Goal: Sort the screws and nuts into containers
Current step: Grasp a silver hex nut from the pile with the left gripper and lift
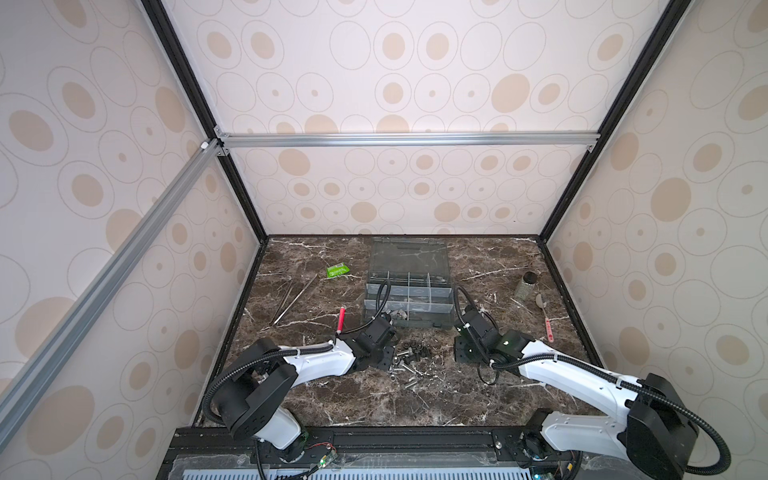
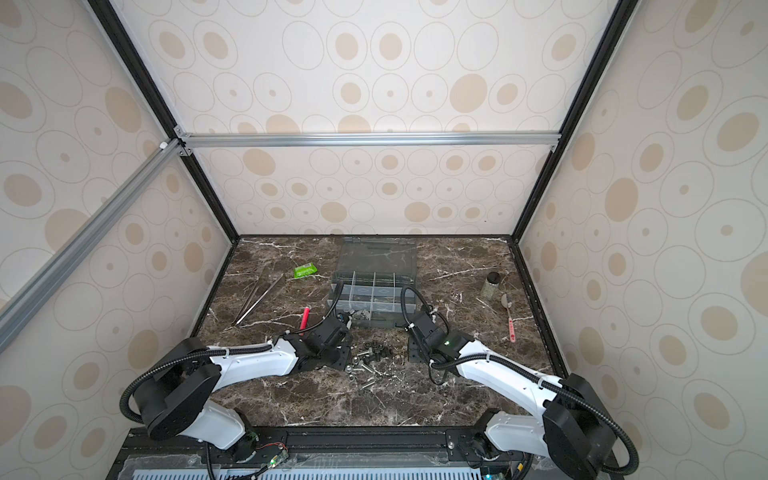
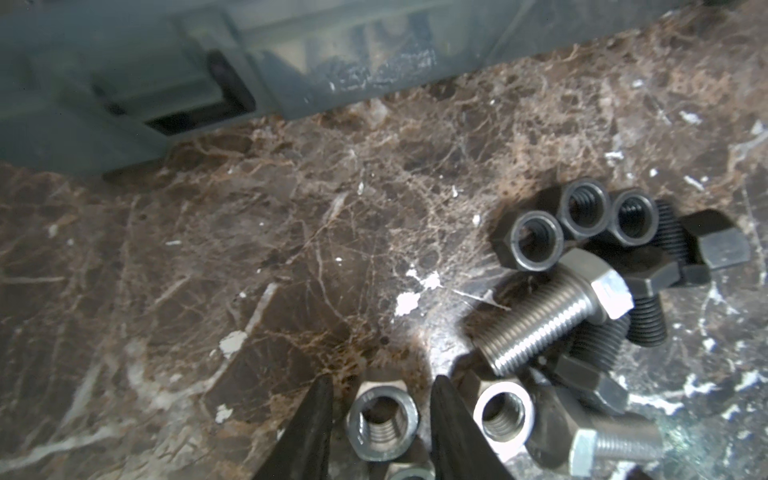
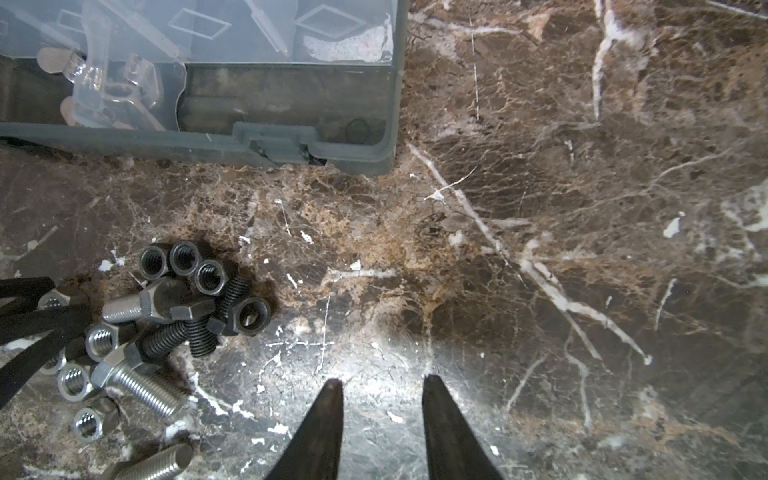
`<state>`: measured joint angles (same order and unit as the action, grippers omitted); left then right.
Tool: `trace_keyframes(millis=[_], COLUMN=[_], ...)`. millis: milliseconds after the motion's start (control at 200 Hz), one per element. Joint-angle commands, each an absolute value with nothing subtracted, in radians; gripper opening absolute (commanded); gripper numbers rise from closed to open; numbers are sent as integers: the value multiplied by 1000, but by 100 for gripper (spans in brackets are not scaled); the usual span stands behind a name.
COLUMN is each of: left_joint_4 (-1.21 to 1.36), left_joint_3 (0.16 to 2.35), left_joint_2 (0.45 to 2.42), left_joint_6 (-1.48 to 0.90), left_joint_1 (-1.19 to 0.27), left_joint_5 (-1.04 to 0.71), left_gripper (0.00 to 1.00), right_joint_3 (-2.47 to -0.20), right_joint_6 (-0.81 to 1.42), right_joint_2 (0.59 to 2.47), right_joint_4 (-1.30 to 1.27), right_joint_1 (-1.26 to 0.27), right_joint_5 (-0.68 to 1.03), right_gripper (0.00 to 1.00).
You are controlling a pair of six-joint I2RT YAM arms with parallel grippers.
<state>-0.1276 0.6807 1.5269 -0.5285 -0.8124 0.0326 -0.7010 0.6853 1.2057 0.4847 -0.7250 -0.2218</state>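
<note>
Trouble is likeliest at the pinch itself. The left tool (image 3: 383, 379) stands spread at the left edge of the loose pile of screws and nuts (image 1: 409, 359), which lies on the counter (image 1: 374, 403) just on the near side of the organiser box (image 1: 409, 299), between the two arms. Its fingers straddle a silver nut (image 3: 382, 419) lying hole-up, with a sliver of gap on each side, so nothing looks gripped yet. One finger stands between that nut and a second silver nut (image 3: 503, 413) just beside it; closing could shove the neighbour, or catch the hexagon on its corners so it twists and pops free. A silver screw (image 3: 552, 316) resting on top of the dark nuts (image 3: 586, 208) could roll if the pile is jostled. The right tool (image 4: 382, 379) hangs spread and empty over bare counter right of the pile. A lift must also clear the box's near wall, and a poor aim would mix kinds, since silver pieces (image 1: 397, 314) already sit in a near compartment. No readable writing shows: the print on the green packet (image 1: 337, 271) is too small, and the box bears only moulded diamond outlines.
</note>
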Motion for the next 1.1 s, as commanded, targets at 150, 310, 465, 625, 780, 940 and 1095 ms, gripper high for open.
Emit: trace_keyframes(millis=[150,310,465,625,780,940,1095], left_joint_4=[-150,-158,-191,-228,-237,-233,-239], left_joint_3=[729,738,752,753,741,736,734], left_joint_2=[1568,1577,1587,1582,1571,1575,1574], left_joint_6=[-539,-531,-517,-523,-527,-532,-531], left_joint_1=[-836,-845,-858,-869,-870,-872,-875], left_joint_5=[69,79,115,151,154,151,155], left_gripper=[36,35,35,37,36,34,30], right_joint_3=[-685,-683,-681,-681,-679,-679,-677], right_joint_6=[703,703,704,704,706,706,709], right_joint_2=[1201,1198,1195,1195,1193,1195,1190], right_joint_4=[482,483,482,485,482,481,484], right_joint_1=[-718,-719,-718,-718,-718,-719,-718], right_joint_5=[-227,-229,-229,-231,-231,-227,-228], right_gripper=[35,36,35,35,35,35,36])
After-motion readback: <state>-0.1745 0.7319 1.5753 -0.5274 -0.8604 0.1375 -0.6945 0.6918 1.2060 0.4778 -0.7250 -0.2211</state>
